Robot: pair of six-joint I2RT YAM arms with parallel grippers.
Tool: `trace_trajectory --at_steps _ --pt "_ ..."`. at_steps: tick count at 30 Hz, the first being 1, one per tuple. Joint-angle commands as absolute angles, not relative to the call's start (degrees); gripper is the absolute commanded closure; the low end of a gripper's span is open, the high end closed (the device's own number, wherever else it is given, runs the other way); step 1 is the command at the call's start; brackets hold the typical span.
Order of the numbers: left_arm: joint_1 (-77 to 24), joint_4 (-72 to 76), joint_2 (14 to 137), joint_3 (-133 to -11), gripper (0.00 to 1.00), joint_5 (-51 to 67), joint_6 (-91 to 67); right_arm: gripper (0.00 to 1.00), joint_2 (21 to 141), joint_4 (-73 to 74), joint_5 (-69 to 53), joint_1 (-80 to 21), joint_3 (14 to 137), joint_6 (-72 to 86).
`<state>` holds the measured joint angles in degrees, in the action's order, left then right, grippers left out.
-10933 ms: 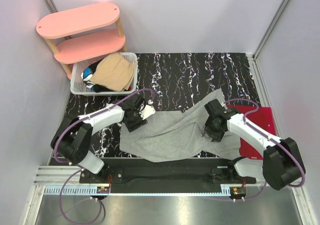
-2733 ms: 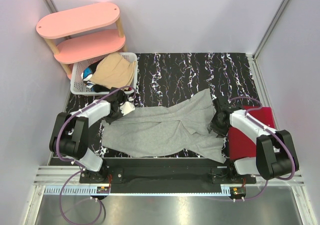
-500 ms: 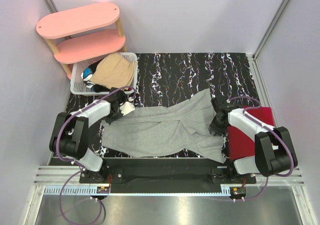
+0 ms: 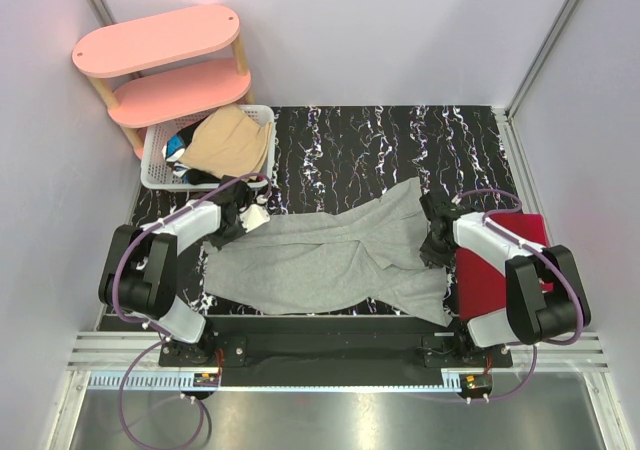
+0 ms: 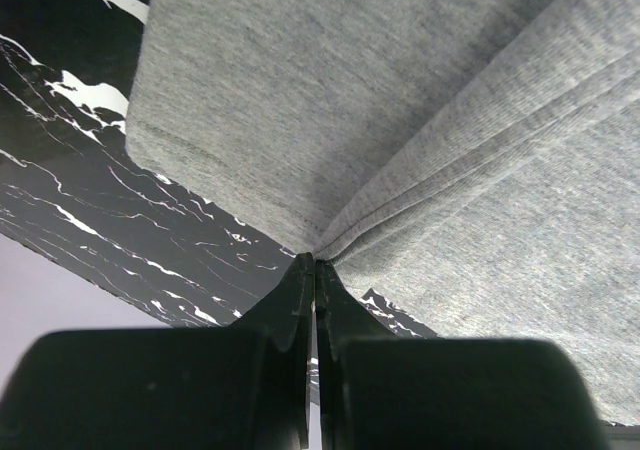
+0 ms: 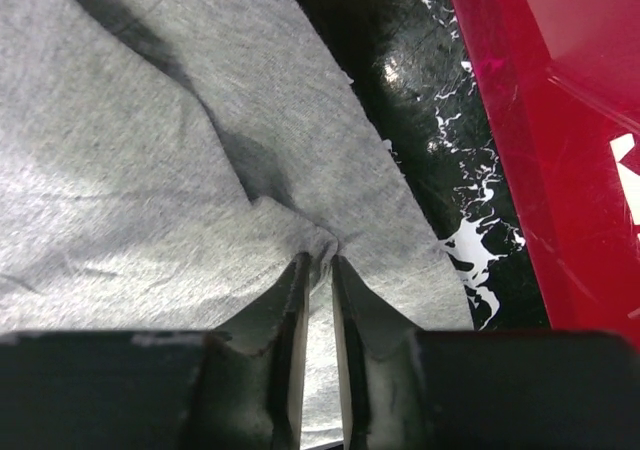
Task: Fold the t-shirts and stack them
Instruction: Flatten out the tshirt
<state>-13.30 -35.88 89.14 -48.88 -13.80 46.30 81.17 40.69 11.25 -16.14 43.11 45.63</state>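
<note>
Two pairs of jaws tight on one plain grey t-shirt (image 4: 310, 260).

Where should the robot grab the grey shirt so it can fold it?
At its end edges, coming in low from each side. The grey t-shirt lies spread out on the table, so only edges and raised creases can be pinched. The left hand and right hand each pinch such a crease now.

Your black marbled table (image 4: 380, 150) sat between pale lilac walls (image 4: 400, 30), a pink two-tier shelf (image 4: 160, 40) standing at its far-left corner.
</note>
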Motion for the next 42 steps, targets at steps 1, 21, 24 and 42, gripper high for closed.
trace_trajectory --at_steps 1,21,24,42 --pt "-13.18 -35.51 88.33 -47.90 1.00 -15.29 46.76 0.80 82.27 40.87 14.06 -16.52 45.26 45.09" --pt "-13.10 -41.64 78.50 -58.35 1.00 -15.48 45.71 1.00 68.74 51.76 19.95 -16.44 62.65 40.08" --pt "-13.10 -44.20 73.49 -62.92 1.00 -14.50 43.86 1.00 63.74 54.84 22.32 -16.52 66.79 39.29" --pt "-13.18 -47.81 49.05 -84.27 1.00 -18.54 37.53 1.00 32.44 48.87 21.89 -16.44 93.76 23.83"
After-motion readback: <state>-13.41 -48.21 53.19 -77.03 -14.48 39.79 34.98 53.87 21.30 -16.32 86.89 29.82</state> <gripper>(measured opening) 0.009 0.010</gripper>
